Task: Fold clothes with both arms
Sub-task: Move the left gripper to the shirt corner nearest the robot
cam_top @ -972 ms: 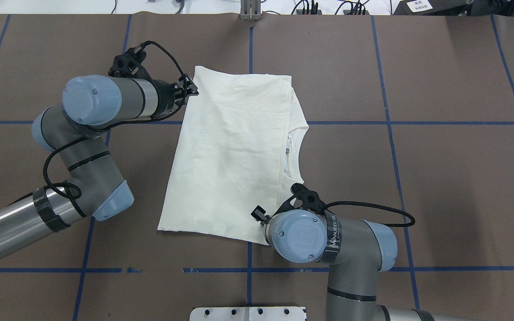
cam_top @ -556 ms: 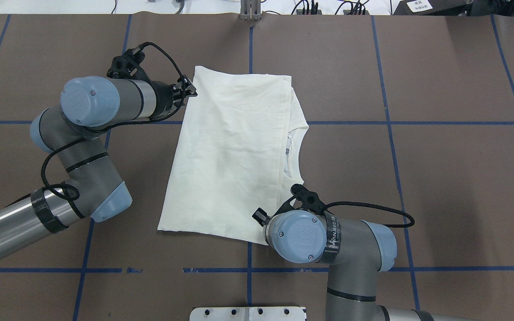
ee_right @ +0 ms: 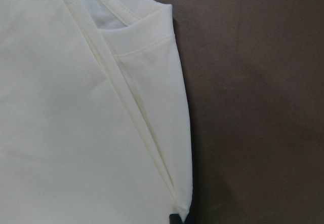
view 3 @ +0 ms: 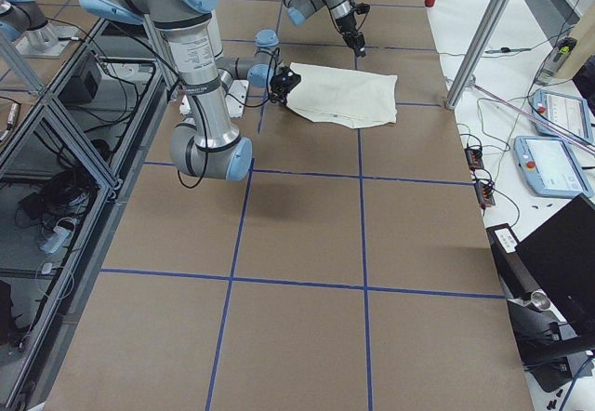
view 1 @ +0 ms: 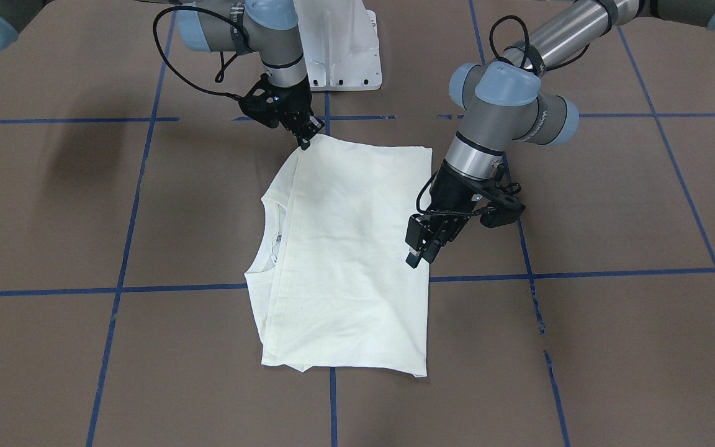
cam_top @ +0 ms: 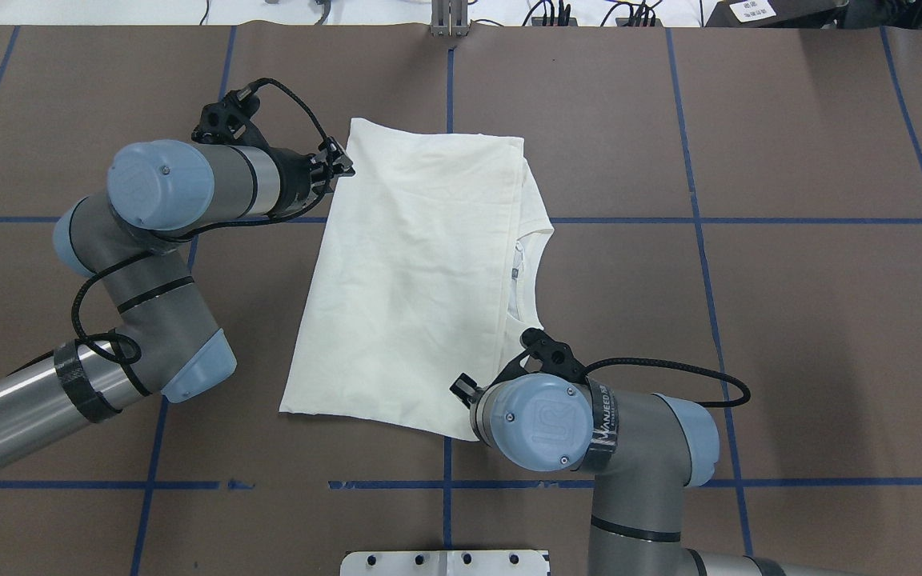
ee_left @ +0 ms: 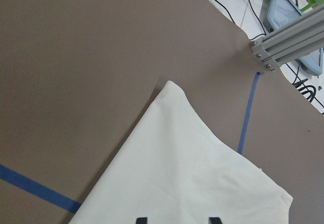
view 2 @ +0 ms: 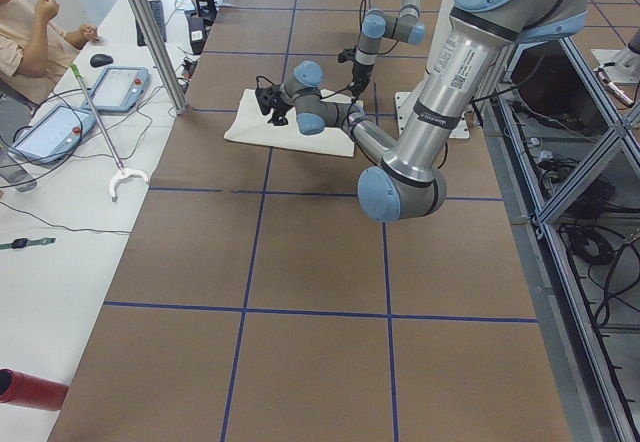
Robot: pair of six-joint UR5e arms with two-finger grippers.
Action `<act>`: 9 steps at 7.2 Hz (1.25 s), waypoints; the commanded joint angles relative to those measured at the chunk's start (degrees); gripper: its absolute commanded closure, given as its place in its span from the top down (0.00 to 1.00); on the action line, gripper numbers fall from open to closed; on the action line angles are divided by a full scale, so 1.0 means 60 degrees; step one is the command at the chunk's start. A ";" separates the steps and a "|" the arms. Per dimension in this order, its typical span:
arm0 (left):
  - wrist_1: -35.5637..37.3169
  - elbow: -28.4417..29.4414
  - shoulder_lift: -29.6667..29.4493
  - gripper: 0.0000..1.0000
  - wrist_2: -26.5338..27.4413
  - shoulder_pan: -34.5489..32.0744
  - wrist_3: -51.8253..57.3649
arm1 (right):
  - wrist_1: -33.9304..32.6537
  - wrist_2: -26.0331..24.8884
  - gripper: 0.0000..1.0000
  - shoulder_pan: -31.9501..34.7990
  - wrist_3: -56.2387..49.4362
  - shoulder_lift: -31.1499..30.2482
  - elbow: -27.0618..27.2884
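T-shirt (view 1: 351, 248) corner nearest the white base (view 1: 345, 49) is pinched between the right gripper's (view 1: 305, 141) closed jaws. The left gripper's (view 1: 421, 256) jaws stand spread above an edge farther from the base. The shirt lies folded flat on the table (view 1: 581, 341), just before the base.

Overhead cam: right tool (view 1: 305, 141) hidden under its own wrist joint (cam_top: 535, 422), which also covers the near corner of the T-shirt (cam_top: 413, 264). R wrist cam: just a sliver of one black fingertip (ee_right: 174, 219) at the bottom edge; whether it pinches cloth, can't tell, but front cam shows it does. L wrist cam: left tool (view 1: 421, 256) cut to two fingertips (ee_left: 142, 219), set apart; T-shirt runs off the bottom edge. Side cams: both tools too small to read; operator (view 2: 28, 34) cropped by frame edge.
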 commanded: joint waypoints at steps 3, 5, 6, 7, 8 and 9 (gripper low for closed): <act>0.1152 -0.2040 0.0529 0.55 0.0236 0.2164 -0.2402 | -0.0014 0.0511 0.00 0.0178 -0.0530 -0.1403 0.1676; 0.2357 -0.3665 0.1432 0.58 0.0614 0.3204 -0.2726 | -0.0014 0.0496 0.00 0.0193 -0.0735 -0.1669 0.1767; 0.2376 -0.4282 0.2294 0.62 0.1226 0.3833 -0.2872 | -0.0014 0.0453 0.00 0.0222 -0.0852 -0.1815 0.1781; 0.2405 -0.4273 0.2419 0.62 0.1580 0.4246 -0.3265 | -0.0014 0.0423 0.00 0.0280 -0.1085 -0.1918 0.1781; 0.2464 -0.4273 0.2435 0.62 0.1599 0.4279 -0.3284 | -0.0014 0.0380 0.00 0.0281 -0.1305 -0.2006 0.1752; 0.3117 -0.4273 0.2362 0.62 0.1613 0.4381 -0.3298 | -0.0014 0.0379 0.00 0.0295 -0.1307 -0.2022 0.1796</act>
